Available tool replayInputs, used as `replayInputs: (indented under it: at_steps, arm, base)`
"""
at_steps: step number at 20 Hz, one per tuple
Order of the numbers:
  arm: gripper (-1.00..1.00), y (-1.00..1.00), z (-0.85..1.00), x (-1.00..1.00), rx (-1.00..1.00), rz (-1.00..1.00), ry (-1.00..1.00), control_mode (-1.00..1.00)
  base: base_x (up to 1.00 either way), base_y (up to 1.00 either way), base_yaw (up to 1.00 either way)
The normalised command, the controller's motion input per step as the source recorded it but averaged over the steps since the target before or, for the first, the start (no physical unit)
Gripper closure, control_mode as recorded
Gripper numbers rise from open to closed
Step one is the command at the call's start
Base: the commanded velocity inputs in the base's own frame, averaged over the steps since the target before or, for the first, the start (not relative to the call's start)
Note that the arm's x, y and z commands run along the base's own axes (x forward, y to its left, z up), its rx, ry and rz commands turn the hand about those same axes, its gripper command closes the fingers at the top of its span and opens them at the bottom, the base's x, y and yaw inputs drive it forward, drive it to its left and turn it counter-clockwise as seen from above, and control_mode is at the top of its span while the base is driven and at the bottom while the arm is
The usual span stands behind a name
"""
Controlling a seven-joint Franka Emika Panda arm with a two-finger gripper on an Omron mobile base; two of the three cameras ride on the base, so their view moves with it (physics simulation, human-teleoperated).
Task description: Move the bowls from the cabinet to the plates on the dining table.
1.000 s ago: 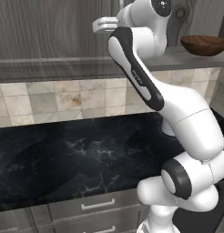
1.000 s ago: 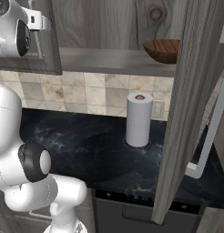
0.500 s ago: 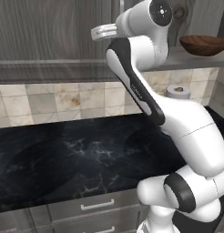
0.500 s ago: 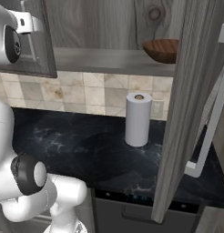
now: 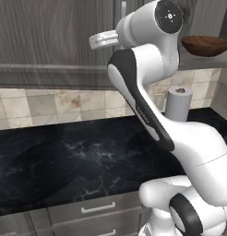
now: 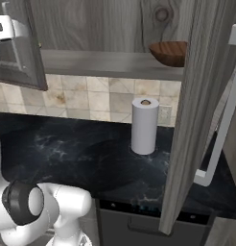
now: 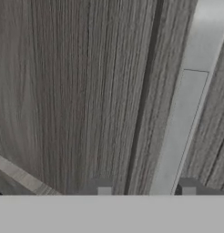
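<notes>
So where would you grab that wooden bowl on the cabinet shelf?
By its near rim, from the open front of the cabinet. The wooden bowl sits upright and shallow on the shelf, with the open door close on its right.

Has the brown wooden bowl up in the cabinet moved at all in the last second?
No. The brown wooden bowl sits at the same spot on the cabinet shelf, still up and to the right of the paper towel roll.
</notes>
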Motion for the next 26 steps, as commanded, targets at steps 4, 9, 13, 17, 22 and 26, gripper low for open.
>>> replayInputs:
  at_steps: [4,9,13,17,22,26]
  arm:
    - [1.0,1.0,-0.08,-0.92,-0.03,-0.02,0.07,-1.0]
    - [1.0,1.0,-0.14,-0.91,-0.03,-0.02,0.09,-1.0]
    - [1.0,1.0,-0.21,-0.94,-0.03,-0.02,0.06,-1.0]
    - [1.0,1.0,-0.43,-0.94,0.0,-0.03,-0.04,-1.0]
    - [1.0,1.0,-0.54,-0.88,0.02,-0.03,-0.15,-1.0]
    - [1.0,0.87,-0.52,-0.83,0.11,-0.01,-0.2,-1.0]
  base:
    - [0.0,0.0,0.0]
    - [0.0,0.0,0.0]
    - [0.0,0.0,0.0]
    - [0.0,0.0,0.0]
    - [0.0,0.0,0.0]
    - [0.0,0.0,0.0]
